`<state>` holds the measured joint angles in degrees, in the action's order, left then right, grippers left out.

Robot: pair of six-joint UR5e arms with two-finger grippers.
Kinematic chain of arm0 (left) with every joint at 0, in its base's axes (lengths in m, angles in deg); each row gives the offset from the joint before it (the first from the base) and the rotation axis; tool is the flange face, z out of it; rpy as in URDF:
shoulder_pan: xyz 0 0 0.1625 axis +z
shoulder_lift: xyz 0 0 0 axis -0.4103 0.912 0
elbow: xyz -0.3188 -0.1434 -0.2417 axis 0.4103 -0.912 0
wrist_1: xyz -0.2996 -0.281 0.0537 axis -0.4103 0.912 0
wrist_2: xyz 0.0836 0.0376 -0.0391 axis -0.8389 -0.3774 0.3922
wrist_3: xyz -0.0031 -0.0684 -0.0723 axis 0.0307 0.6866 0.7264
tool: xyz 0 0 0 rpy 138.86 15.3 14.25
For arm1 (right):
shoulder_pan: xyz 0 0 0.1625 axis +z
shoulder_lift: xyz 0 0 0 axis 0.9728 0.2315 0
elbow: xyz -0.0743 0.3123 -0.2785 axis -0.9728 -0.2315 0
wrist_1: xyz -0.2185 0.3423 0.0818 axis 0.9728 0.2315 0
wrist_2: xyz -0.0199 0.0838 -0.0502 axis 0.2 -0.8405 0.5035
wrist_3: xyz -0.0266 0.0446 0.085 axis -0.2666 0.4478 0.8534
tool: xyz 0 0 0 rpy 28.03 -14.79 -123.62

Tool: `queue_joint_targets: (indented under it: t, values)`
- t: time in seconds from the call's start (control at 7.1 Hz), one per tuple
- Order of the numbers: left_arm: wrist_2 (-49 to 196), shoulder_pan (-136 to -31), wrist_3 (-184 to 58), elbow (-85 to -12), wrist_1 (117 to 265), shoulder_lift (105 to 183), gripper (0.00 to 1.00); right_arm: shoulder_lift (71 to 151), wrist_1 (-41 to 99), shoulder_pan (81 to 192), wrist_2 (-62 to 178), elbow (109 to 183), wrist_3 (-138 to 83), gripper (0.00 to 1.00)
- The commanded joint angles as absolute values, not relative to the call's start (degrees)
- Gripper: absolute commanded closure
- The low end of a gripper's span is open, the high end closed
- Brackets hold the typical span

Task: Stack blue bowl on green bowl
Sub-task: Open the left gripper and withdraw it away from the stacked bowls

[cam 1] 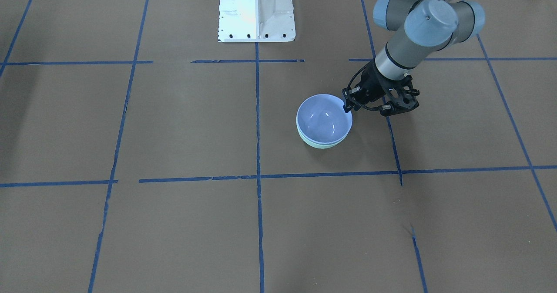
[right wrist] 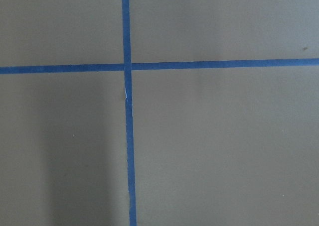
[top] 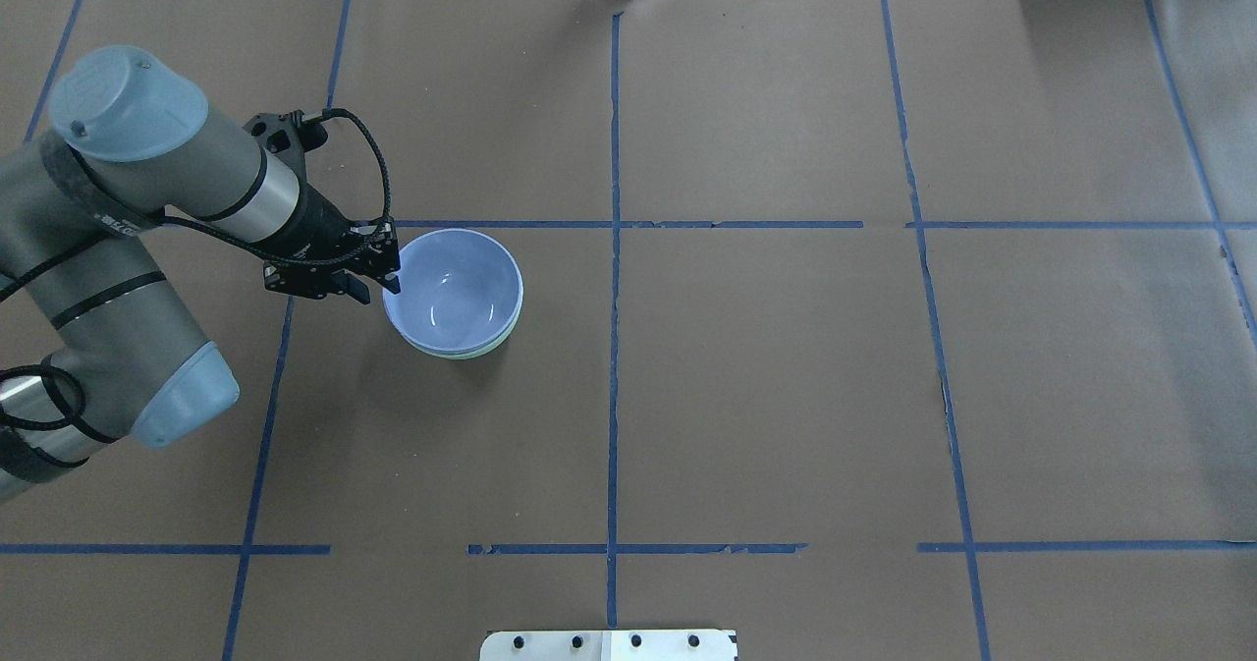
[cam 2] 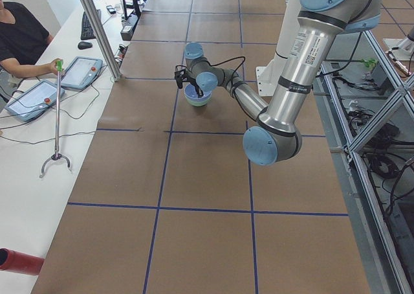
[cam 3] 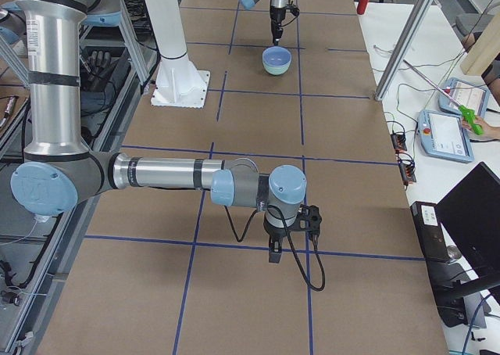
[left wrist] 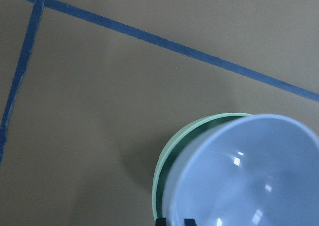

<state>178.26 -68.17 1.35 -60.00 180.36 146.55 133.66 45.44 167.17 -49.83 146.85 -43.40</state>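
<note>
The blue bowl sits nested inside the green bowl, whose mint edge shows beneath it, left of the table's middle in the overhead view. My left gripper is at the blue bowl's rim on the side towards the arm. In the left wrist view its fingertips stand close together on the blue bowl's rim, with the green bowl's rim just outside. My right gripper hangs well above bare table far from the bowls. It is wide open.
The white robot base stands at the table's robot-side edge. Blue tape lines grid the brown table cover. An operator with tablets and a grabber stick sits at a side table.
</note>
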Motion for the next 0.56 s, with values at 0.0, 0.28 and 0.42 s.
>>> queue_joint_targets:
  t: [0.0, 0.28, 0.42]
  values:
    - [178.10, -68.34, 1.23, -59.94, 182.35, 146.20, 0.00, 133.66, 45.44, 167.14, -49.83, 146.85, -43.40, 0.00]
    - [178.10, -70.70, 0.79, -61.08, 181.83, 146.38, 0.00, 133.66, 45.44, 167.14, -49.83, 146.85, -43.40, 0.00]
    - [178.10, -74.28, -4.26, -62.91, 181.65, 146.12, 0.00, 133.66, 45.44, 167.14, -49.83, 146.85, -43.40, 0.00]
